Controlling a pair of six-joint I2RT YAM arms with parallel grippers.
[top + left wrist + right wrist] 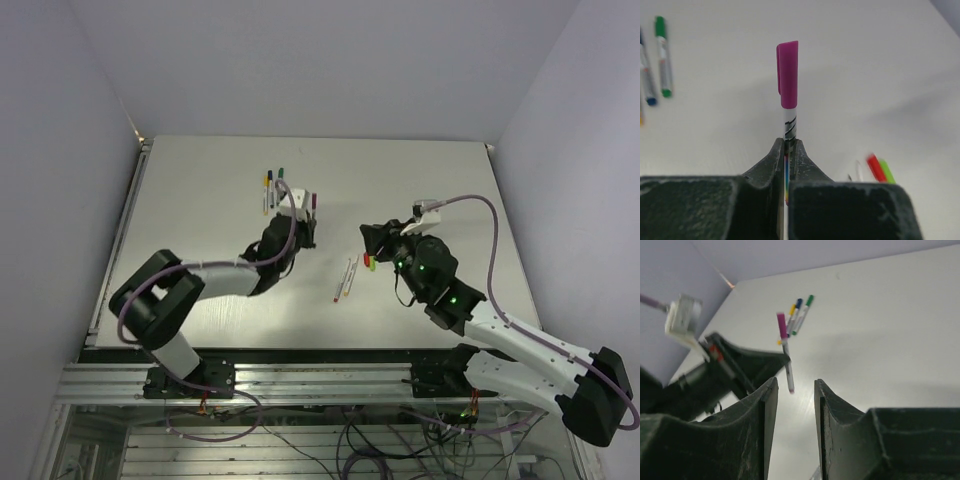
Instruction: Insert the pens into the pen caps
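left pincer (788, 144): closed. its two fingers (774, 157) clamp the grey-white barrel of the magenta pen (789, 122). the pen sits crossways in the fingertips. the magenta cap (788, 75) sits on one end of that pen, well clear of the fingers. the pen is held above the tabletop (865, 75), not resting on it.

ahead of the left pincer and to its left, three pens lie close together on the tabletop: a green pen (662, 60), a dark blue pen (646, 75) and a yellow pen (266, 192). each has its colour at the end farthest from the pincer. they are well apart from the held pen.

to the right of the left pincer, well away from it, a red piece (875, 167) and a green piece (886, 171) lie side by side. they are blurred, so it cannot be told whether they are loose caps or pen ends.

right pincer (795, 382): open. its fingers stand apart with nothing between them. the magenta pen is ahead of its gap, crossways in the left pincer's grip. the two pincers face each other and do not touch.

in the top view, a red-ended pen (346, 277) lies on the tabletop just beside the right pincer, between the two arms. its red end points toward the arm bases.
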